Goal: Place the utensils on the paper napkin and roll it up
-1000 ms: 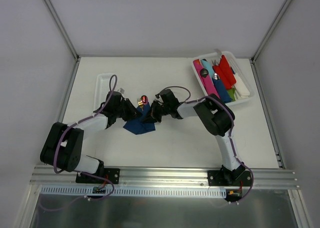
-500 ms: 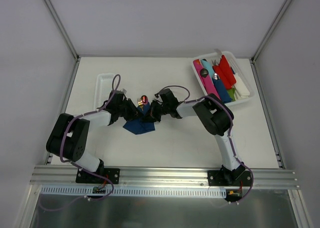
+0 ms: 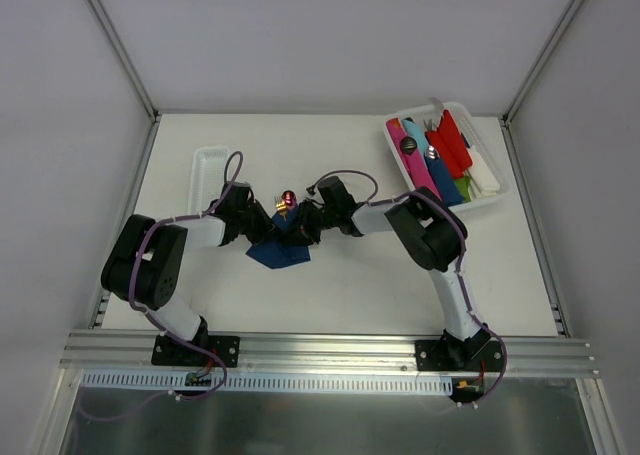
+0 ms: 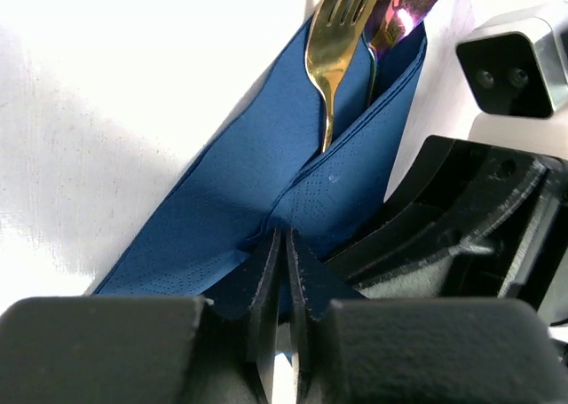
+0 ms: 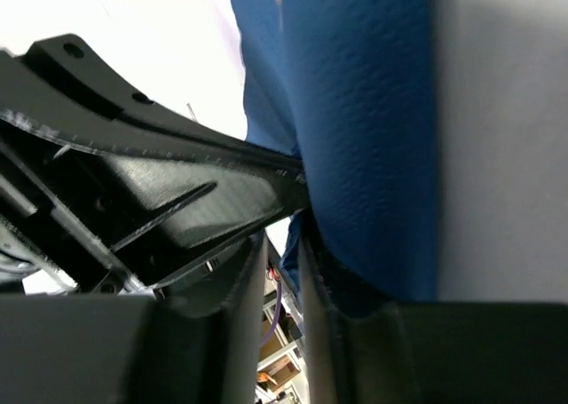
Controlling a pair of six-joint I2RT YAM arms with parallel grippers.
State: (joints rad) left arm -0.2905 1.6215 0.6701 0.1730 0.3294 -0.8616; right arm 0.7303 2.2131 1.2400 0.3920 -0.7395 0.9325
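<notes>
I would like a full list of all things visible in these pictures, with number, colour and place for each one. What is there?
napkin: one, dark blue, middle of the table, folded around the utensils.
utensils: at least two, a gold fork and a purple-shiny piece, heads sticking out of the napkin.
narrow tray: one, white, far left of the table.
bin: one, white, far right corner.
napkins with utensils: several, pink, red, blue, white and green, inside the bin.
table: one, white.
left tool: one, black, shut on the napkin's fold.
right tool: one, black, opening at the napkin from the opposite side.
</notes>
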